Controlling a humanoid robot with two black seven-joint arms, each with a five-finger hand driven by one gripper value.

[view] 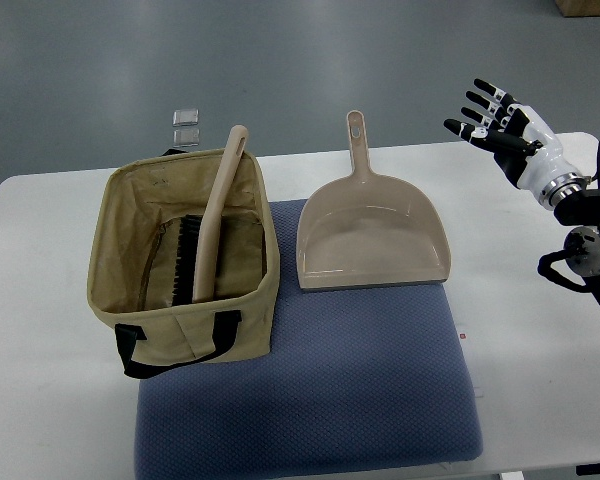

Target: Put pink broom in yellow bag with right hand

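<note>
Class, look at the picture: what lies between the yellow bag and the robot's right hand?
In the top view, the dustpan lies between the yellow bag and the right hand, partly on the blue mat.

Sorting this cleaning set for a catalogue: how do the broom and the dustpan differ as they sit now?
The broom stands tilted inside the yellow bag, its handle leaning over the rim; the dustpan lies flat on the blue mat beside the bag. The broom has dark bristles; the dustpan is a wide scoop. Both share the same pale pinkish-beige colour.
</note>
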